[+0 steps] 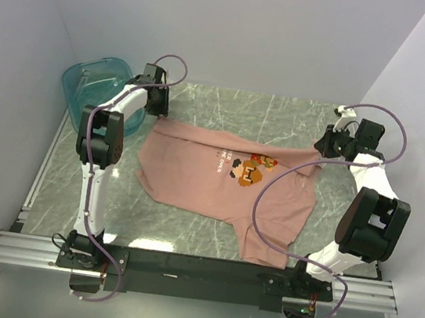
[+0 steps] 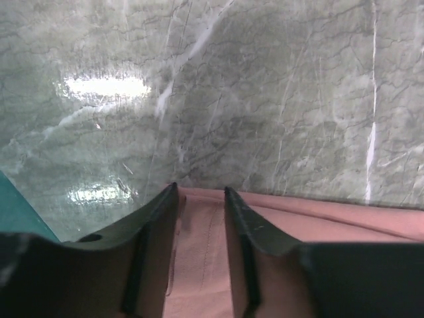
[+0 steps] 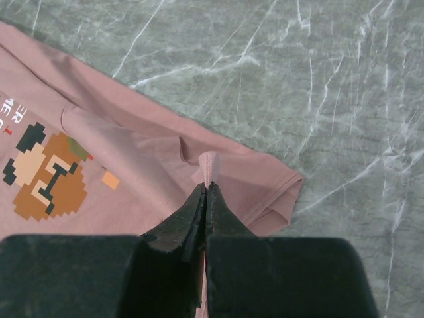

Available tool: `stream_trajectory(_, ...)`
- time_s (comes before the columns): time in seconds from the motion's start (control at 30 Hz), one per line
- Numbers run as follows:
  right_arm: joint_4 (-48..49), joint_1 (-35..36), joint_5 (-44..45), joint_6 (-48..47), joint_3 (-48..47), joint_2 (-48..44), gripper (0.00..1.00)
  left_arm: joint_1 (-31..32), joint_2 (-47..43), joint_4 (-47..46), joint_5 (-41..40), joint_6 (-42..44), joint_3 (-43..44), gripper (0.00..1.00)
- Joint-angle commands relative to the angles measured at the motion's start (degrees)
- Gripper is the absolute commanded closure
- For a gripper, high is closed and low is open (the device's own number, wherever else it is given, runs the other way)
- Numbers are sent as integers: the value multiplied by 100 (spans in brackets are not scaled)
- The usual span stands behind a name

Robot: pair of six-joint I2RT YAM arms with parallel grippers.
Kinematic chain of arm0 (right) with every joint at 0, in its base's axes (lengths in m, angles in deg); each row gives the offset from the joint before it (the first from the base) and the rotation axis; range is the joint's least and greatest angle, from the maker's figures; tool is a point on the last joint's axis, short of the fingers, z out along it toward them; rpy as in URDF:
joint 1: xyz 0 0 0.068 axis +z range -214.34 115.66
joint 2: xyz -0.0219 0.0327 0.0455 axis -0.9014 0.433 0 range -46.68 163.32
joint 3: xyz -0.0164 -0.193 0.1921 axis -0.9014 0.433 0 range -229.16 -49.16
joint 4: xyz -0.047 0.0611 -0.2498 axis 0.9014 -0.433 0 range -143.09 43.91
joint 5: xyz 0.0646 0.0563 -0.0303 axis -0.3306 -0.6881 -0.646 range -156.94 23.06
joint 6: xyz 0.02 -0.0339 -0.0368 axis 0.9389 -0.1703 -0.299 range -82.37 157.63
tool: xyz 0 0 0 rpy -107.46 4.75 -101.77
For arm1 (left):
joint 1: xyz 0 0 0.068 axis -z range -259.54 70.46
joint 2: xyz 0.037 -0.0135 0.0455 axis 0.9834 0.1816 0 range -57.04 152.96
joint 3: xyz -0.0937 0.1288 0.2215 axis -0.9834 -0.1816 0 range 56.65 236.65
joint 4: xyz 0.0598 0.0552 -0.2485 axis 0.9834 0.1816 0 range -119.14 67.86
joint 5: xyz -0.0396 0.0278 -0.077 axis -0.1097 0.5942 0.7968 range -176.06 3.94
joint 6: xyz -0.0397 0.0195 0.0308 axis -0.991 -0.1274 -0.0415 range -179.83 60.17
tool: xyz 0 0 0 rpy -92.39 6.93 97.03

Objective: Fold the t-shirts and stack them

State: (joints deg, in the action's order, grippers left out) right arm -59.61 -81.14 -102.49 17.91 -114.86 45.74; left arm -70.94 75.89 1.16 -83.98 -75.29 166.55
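Dusty-pink cotton t-shirt (image 1: pixel 210 178) lies spread front up on the grey-green marbled table (image 1: pixel 243 108), mid-table between the two arms. One flap of cloth reaches toward the near edge. Orange-brown pixel graphic (image 1: pixel 249 170) faces up, small white text (image 1: pixel 224 161) just beside it.

At the shirt's far-left corner: left gripper (image 2: pixel 201 193), fingers parted, one on each side of a strip of pink hem, cloth lying between them, not clamped.

At the shirt's far-right corner: right gripper (image 3: pixel 207 191), fingers pressed together on a small raised pinch of the pink cloth near the hemmed edge. Creases run out from the pinch.

Translucent teal tub (image 1: pixel 88 86) stands at the table's far-left corner, just beside the left arm, apart from the shirt
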Motion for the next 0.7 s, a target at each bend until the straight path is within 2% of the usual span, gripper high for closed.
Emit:
stream_trajectory(0.0, 33, -61, 13, 39, -295, -49, 100, 10, 14, -16, 116, 131, 110, 62)
stream_trajectory(0.3, -10, -78, -22, 48, -304, -93, 100, 10, -109, -69, 345, 175, 4, 90)
stream_trajectory(0.33, -19, -87, -40, 48, -313, -93, 100, 1, -144, -77, 336, 193, -4, 100)
stream_trajectory(0.5, -98, -96, -119, 48, -392, -154, 100, 1, -564, -375, 240, 193, -320, 100)
stream_trajectory(0.67, -125, -96, -268, 83, -480, -453, 100, -16, -1698, -1428, 29, 105, -1111, 100)
